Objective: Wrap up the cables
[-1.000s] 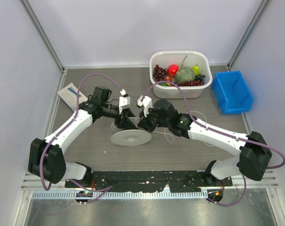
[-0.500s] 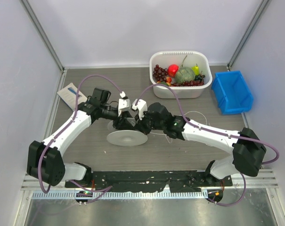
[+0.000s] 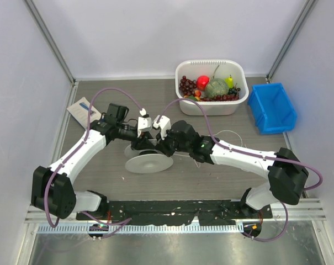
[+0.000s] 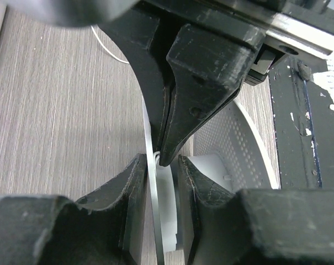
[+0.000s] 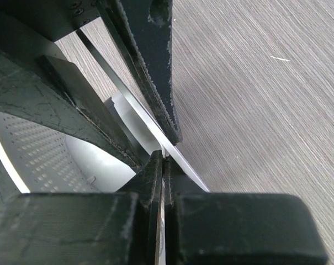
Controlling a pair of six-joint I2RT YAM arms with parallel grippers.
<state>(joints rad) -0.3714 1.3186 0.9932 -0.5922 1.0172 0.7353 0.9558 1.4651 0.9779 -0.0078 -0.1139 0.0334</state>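
Thin white string-like cord [image 4: 110, 51]: lies slack in loose curls on the grey wood-grain tabletop [image 3: 100, 165], at roughly 3 o'clock of the translucent white round plastic spool [image 3: 149, 163].

Progress: no wound turns can be seen on the smooth hub. I judge the wrapping barely begun, with nearly the whole length left to wind.

Spool: two thin rigid flanges, one dotted with fine perforations.

Left gripper [image 4: 158, 160]: matte black, rough-surfaced jaws standing apart, astride one flange edge.

Right gripper [image 5: 163, 161]: enters from 3 o'clock with jaws pressed together, its tip reaching the flange edge between the left jaws. The pads are finely ribbed. Cannot tell whether the cord is pinched between them.
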